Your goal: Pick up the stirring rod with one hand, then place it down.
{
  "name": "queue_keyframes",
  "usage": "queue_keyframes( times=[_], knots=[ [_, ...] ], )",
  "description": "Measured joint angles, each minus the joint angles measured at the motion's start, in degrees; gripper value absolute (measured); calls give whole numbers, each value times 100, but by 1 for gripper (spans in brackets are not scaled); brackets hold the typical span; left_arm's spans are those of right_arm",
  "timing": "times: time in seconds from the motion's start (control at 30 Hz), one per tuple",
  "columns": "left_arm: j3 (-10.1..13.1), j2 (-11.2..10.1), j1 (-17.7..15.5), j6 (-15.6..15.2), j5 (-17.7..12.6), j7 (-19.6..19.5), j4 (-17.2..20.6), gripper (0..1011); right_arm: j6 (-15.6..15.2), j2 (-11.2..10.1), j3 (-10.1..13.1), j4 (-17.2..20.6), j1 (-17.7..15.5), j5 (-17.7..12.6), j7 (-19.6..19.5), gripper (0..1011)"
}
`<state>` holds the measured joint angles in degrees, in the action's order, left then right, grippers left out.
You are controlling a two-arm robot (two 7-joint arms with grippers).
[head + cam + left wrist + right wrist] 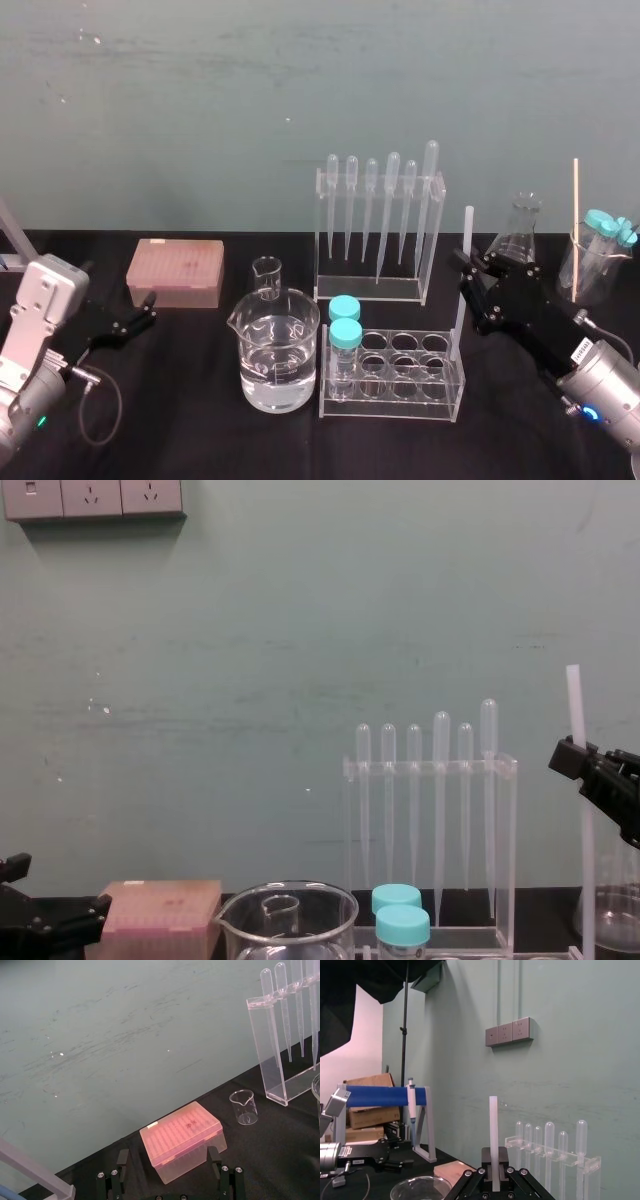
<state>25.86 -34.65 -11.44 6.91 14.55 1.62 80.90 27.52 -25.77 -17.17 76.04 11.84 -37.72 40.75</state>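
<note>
My right gripper is shut on the stirring rod, a thin translucent-white rod that stands nearly upright. The rod rises straight out from between the black fingers in the right wrist view. From the chest it shows at the right edge as a white rod above the gripper. Its lower part runs down beside the right end of the test tube rack. My left gripper rests open at the left, near the pink tip box.
A large beaker of water and a small beaker stand centre-left. The pipette rack is behind the tube rack, which holds two teal-capped tubes. A flask and a beaker with a wooden stick stand at the far right.
</note>
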Motion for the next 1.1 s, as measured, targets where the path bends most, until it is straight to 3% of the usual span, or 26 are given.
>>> queue_keyframes(
  times=[1.1],
  knots=[
    [0, 0, 0, 0, 0, 0, 0, 1000, 0, 0, 0, 0, 0, 0, 1, 73]
  ],
)
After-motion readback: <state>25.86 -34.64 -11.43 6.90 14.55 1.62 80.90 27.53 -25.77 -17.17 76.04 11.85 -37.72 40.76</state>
